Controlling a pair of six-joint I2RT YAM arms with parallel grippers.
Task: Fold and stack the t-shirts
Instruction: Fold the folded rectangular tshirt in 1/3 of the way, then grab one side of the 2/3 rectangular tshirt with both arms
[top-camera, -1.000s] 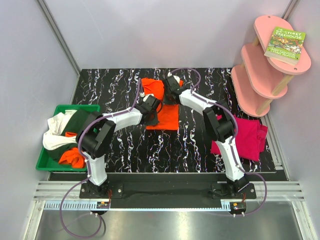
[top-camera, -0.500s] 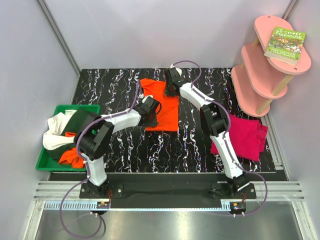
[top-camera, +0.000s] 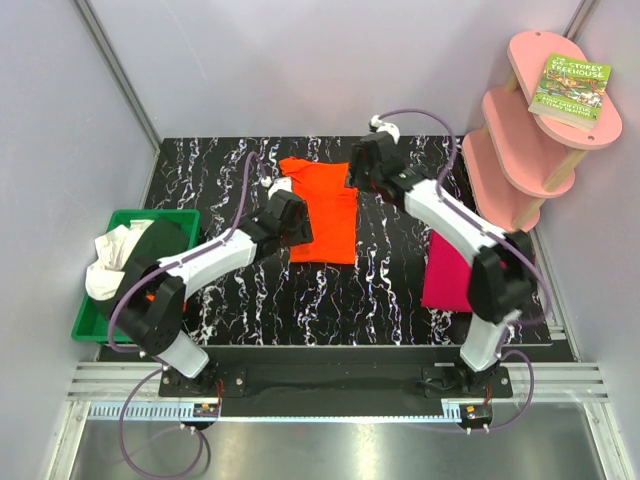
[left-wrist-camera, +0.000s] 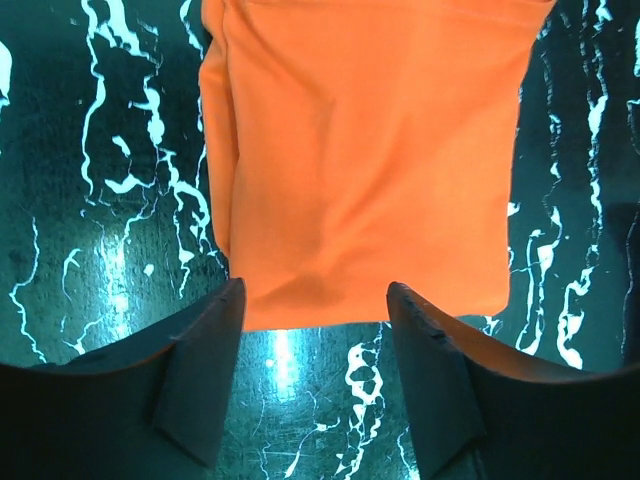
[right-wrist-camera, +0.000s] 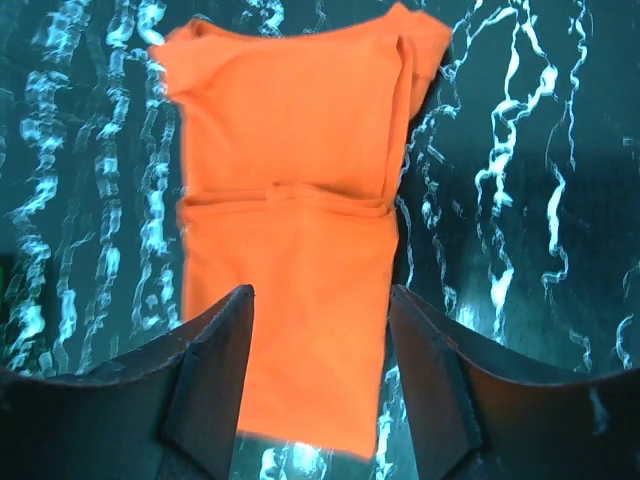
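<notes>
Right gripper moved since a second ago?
Yes. In the top view the right gripper has shifted right, toward the pink shelf, from over the orange t-shirt to its right edge.

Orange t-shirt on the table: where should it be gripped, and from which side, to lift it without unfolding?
Probably the two corners of the near short edge of the orange t-shirt, one arm each, coming down from above with jaws straddling the edge. It lies flat on the table as a long layered rectangle with no raised fold, so only edges offer a pinch through all layers.
</notes>
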